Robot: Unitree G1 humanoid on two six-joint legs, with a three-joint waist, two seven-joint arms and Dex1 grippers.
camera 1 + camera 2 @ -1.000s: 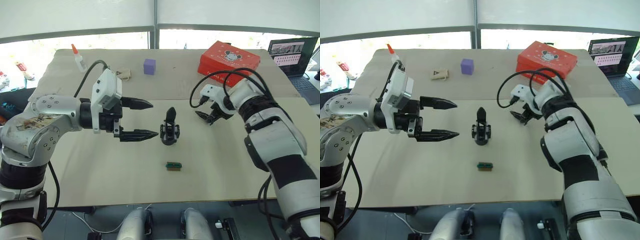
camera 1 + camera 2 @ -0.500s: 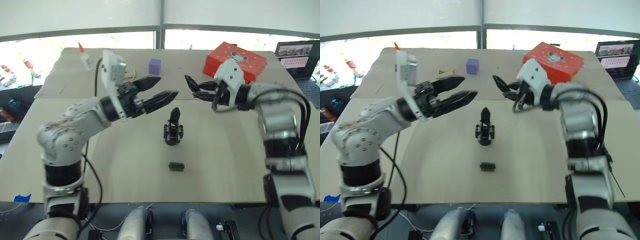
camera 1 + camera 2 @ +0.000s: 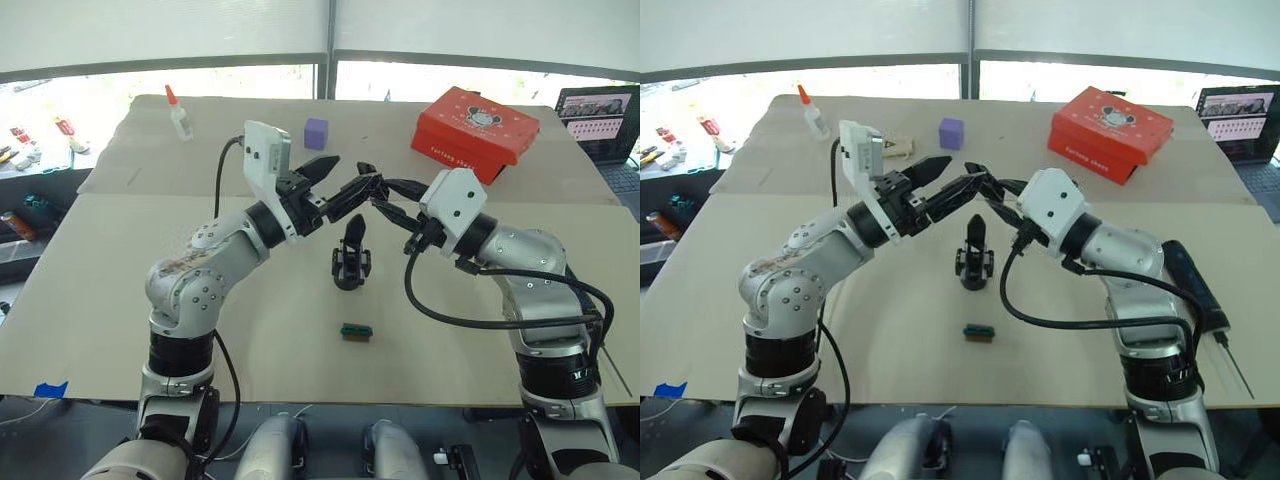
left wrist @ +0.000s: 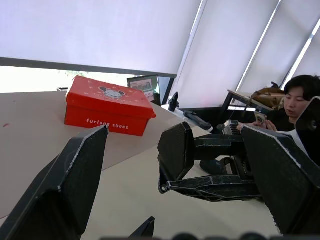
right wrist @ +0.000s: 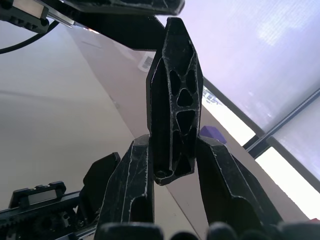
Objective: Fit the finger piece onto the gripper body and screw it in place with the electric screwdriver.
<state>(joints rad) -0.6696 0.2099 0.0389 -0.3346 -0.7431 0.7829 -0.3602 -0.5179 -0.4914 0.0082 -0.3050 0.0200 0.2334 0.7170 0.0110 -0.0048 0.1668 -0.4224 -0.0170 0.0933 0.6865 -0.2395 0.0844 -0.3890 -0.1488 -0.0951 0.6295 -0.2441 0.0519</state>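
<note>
Holding: R gripper clenched on the finger piece, up in the air above the gripper body.
L gripper: spread wide, straddling that piece above the body, gripping nothing.
Driver: electric screwdriver lies well to the body's right, near the table edge.
Risk: tips crowd together; a nudge from L could twist the piece loose, prob dropping it onto the body.
Room: bare tabletop around the body, bar a green block just nearer me.
</note>
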